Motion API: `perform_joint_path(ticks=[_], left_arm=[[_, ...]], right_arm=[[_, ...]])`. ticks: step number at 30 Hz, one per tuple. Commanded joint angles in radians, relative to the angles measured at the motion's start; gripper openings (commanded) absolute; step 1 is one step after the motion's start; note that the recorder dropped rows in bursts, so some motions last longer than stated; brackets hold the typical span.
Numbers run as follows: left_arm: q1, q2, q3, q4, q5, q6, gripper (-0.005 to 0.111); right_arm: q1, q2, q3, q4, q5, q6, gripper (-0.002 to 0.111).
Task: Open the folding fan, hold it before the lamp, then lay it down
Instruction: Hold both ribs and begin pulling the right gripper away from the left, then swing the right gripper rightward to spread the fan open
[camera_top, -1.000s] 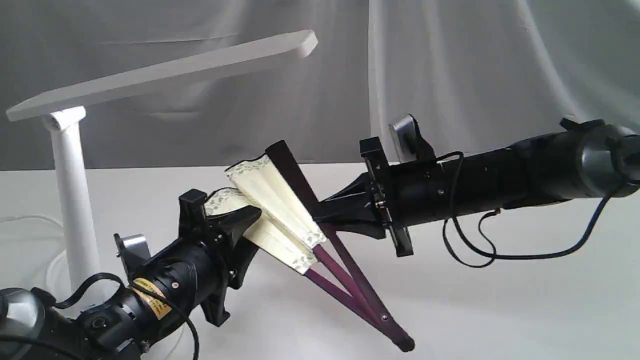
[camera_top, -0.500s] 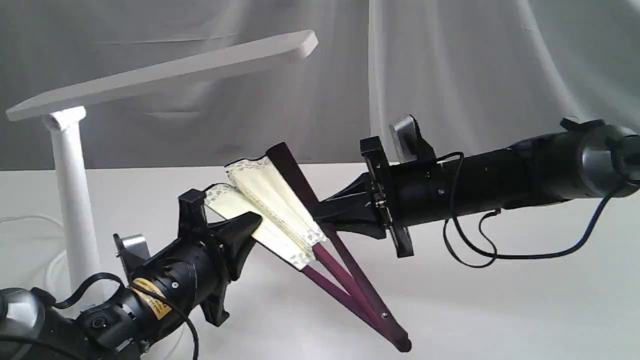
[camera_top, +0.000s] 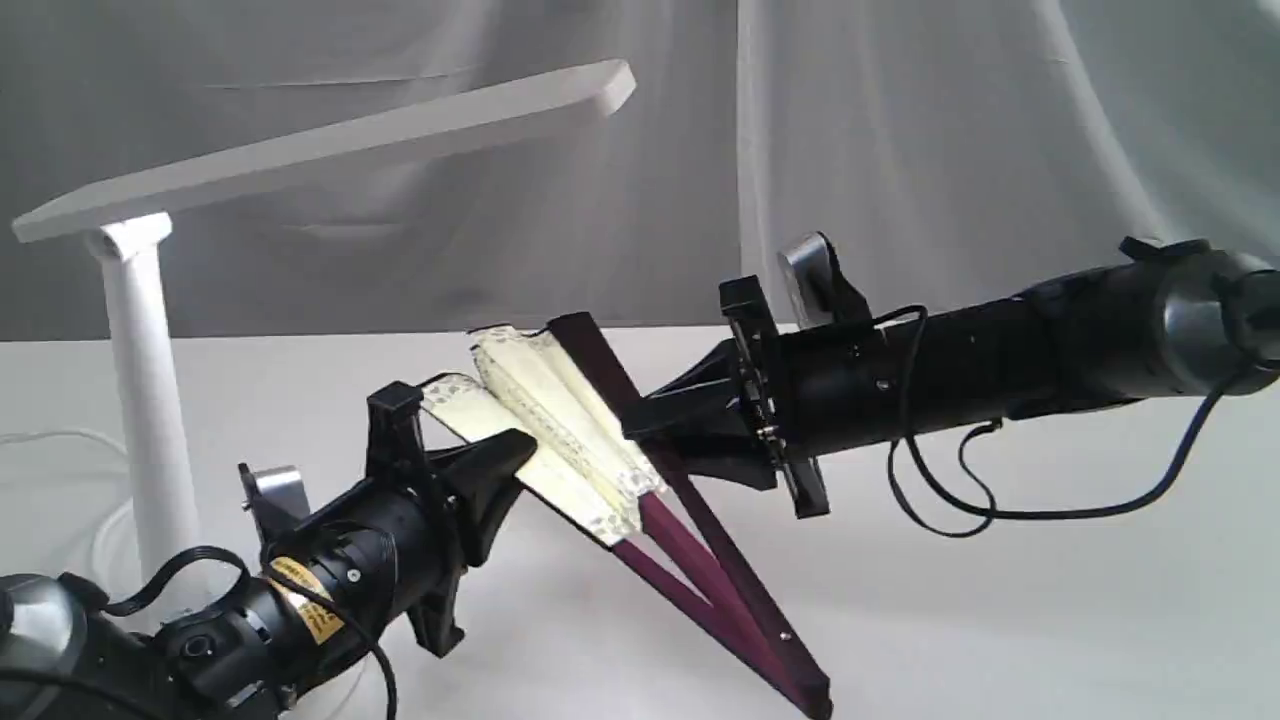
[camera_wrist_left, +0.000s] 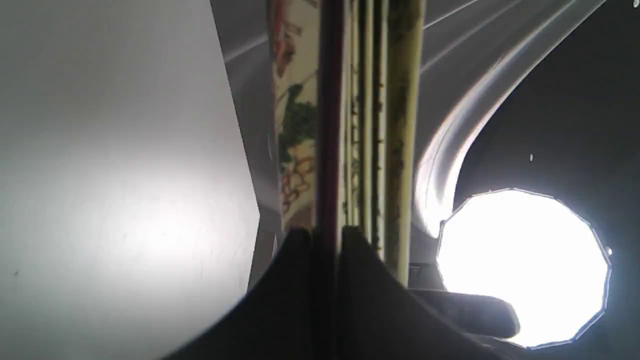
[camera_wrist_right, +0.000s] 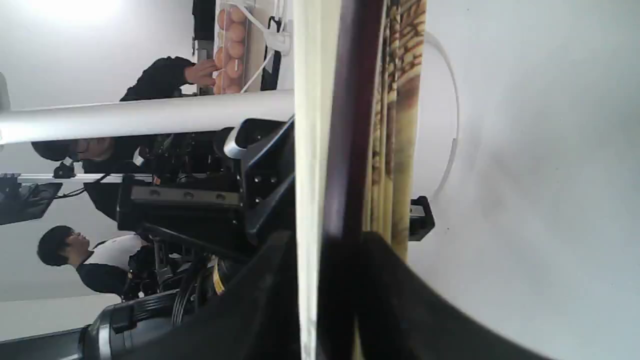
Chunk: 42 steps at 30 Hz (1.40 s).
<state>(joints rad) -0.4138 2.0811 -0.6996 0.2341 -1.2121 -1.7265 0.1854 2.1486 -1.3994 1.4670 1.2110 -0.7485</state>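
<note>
Left tool (camera_top: 512, 448) pinches the barely spread cream, maroon-ribbed folding fan (camera_top: 560, 415).

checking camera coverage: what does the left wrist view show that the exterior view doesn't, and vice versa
Only the left wrist view: a bright round light beyond the folding fan, and red and green painting on one pleat face.
Only the exterior view: the lamp with its flat bar head, the right claw at the fan's dark guard, and the pivot end hanging low.
Both: the folding fan, partly spread, and the left claw shut on it.
</note>
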Motion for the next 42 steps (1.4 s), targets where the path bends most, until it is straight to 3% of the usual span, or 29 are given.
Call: perform_joint_path(ticks=[1, 18, 26, 42], left_arm=[[-0.004, 0.001, -0.005, 0.069, -0.009, 0.008, 0.000], [-0.004, 0.001, -0.005, 0.108, -0.009, 0.008, 0.000], [-0.004, 0.001, -0.005, 0.097, -0.009, 0.008, 0.000], [-0.004, 0.001, -0.005, 0.098, -0.009, -0.002, 0.000]], right_arm=[[-0.001, -0.014, 0.006, 0.049, 0.010, -0.008, 0.033], [-0.002, -0.012, 0.006, 0.137, -0.023, -0.039, 0.032], [-0.002, -0.012, 0.006, 0.136, -0.090, -0.042, 0.000], [-0.080, -0.012, 0.006, 0.162, -0.126, -0.069, 0.000]])
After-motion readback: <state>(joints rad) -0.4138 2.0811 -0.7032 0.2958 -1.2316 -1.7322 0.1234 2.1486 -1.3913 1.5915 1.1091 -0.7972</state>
